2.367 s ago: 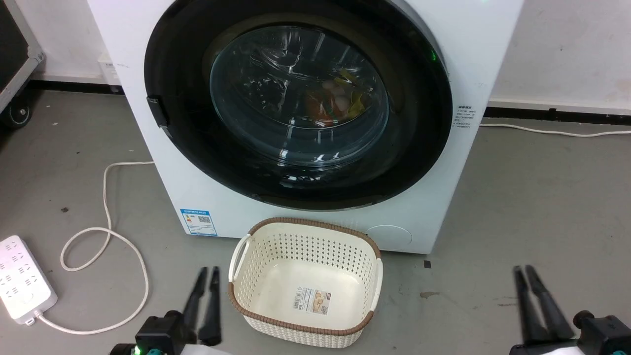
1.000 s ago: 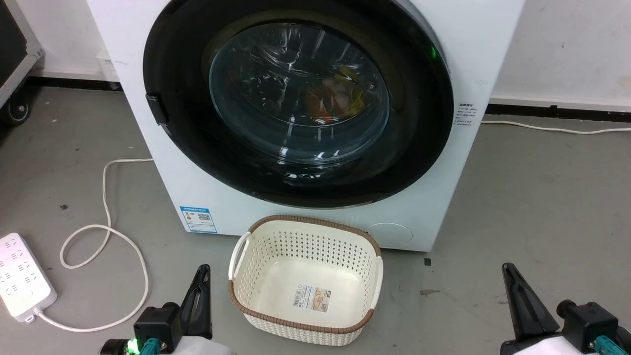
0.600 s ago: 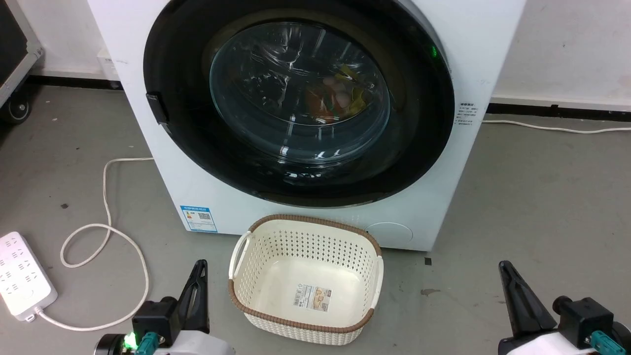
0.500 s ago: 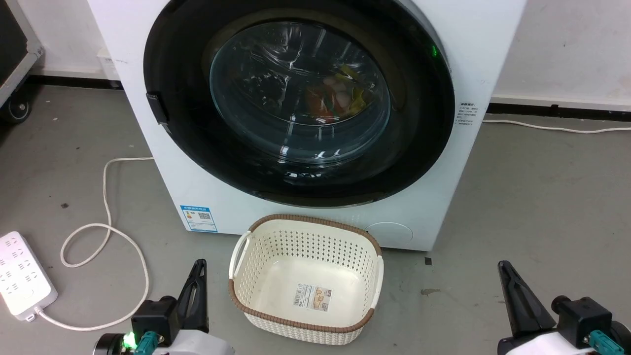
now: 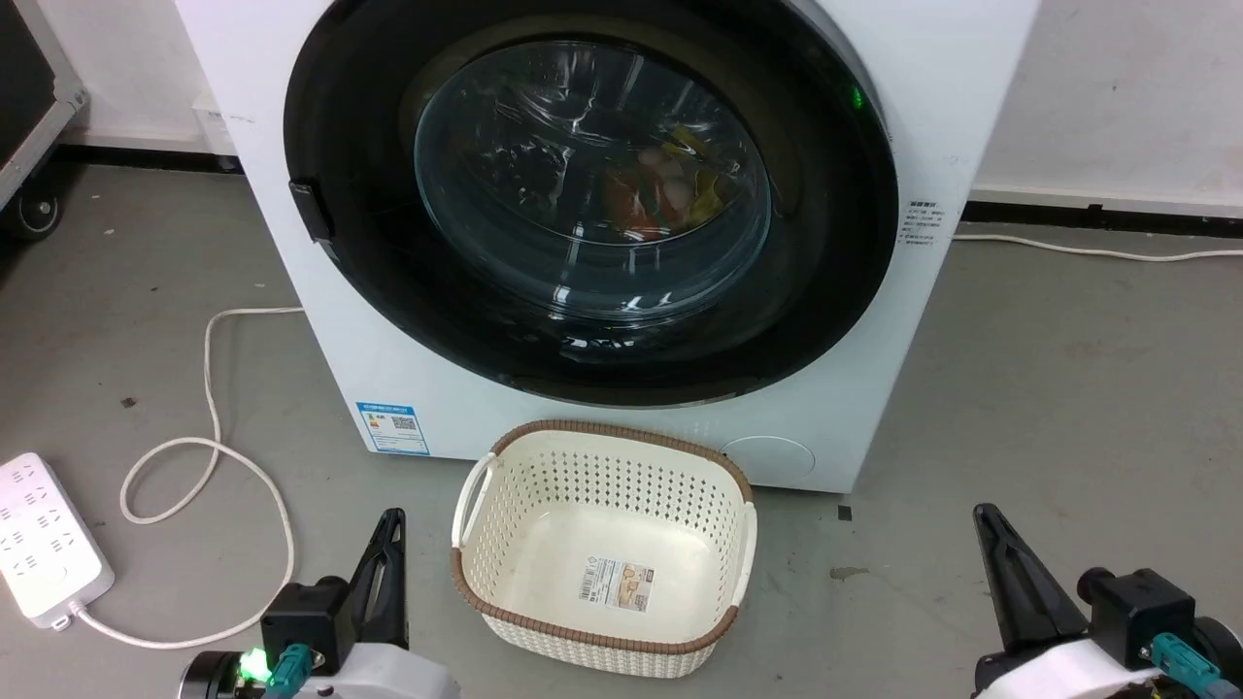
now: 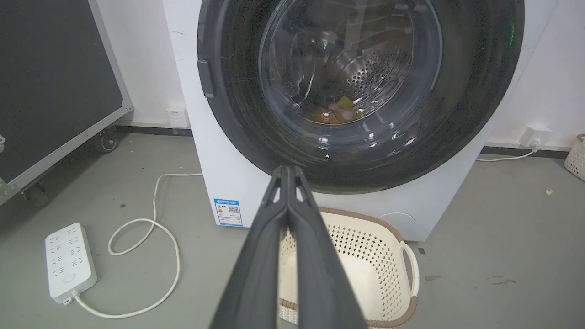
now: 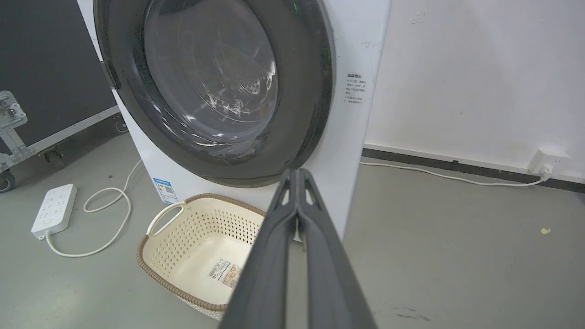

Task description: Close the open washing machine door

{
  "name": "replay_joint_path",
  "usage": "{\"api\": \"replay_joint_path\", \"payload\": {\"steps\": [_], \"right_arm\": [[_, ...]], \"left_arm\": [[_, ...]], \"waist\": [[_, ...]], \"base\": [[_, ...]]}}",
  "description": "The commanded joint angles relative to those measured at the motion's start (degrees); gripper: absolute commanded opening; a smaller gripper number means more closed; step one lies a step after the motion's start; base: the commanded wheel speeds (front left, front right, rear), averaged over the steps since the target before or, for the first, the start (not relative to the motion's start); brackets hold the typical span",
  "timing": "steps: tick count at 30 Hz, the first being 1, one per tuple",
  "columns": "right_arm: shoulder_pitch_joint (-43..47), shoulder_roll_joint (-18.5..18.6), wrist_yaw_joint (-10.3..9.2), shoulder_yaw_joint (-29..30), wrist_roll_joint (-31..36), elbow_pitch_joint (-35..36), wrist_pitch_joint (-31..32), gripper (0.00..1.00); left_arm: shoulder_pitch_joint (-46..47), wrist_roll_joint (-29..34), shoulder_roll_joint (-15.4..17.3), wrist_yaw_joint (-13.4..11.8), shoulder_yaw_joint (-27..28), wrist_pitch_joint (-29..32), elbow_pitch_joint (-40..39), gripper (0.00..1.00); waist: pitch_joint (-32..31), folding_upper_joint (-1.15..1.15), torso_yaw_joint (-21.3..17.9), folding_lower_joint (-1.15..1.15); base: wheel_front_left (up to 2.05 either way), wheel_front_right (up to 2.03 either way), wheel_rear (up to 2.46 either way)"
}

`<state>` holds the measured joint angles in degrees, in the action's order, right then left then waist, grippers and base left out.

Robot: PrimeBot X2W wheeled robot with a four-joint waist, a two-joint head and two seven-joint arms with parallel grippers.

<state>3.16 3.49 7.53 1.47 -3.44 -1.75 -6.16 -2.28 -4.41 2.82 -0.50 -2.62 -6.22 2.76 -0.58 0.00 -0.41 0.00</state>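
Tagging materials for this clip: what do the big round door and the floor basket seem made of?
Round black washing machine door: probably glossy plastic surround, showing glints; clear bulging glass centre. Cream perforated basket: matte moulded plastic, brown woven-look rim.

The washing machine [image 5: 932, 116] is backed against the wall [image 5: 1117, 87], with the washing machine door [image 5: 835, 243] shut on its front. A basket [image 5: 592, 655] is placed on the floor [image 5: 1068, 388] just before it. A power strip [image 5: 44, 544] and a cable [image 5: 207, 374] are laid to its left.
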Motion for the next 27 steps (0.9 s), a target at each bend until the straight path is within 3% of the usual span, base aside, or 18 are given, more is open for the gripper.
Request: {"api": "replay_joint_path", "payload": {"steps": [1, 27], "right_arm": [[-0.8, -0.3, -0.03, -0.1, 0.6, 0.4, 0.2, 0.0], [-2.0, -0.5, -0.03, -0.8, 2.1, 1.1, 3.3, 0.0]], "left_arm": [[0.9, 0.6, 0.0, 0.2, 0.3, 0.3, -0.4, 0.0], [1.6, 2.6, 0.0, 0.3, 1.5, 3.4, -1.6, 0.0]], "waist": [[0.0, 0.0, 0.0, 0.0], [0.3, 0.0, 0.2, 0.0]], "base": [[0.0, 0.0, 0.0], [0.0, 0.0, 0.0]]}}
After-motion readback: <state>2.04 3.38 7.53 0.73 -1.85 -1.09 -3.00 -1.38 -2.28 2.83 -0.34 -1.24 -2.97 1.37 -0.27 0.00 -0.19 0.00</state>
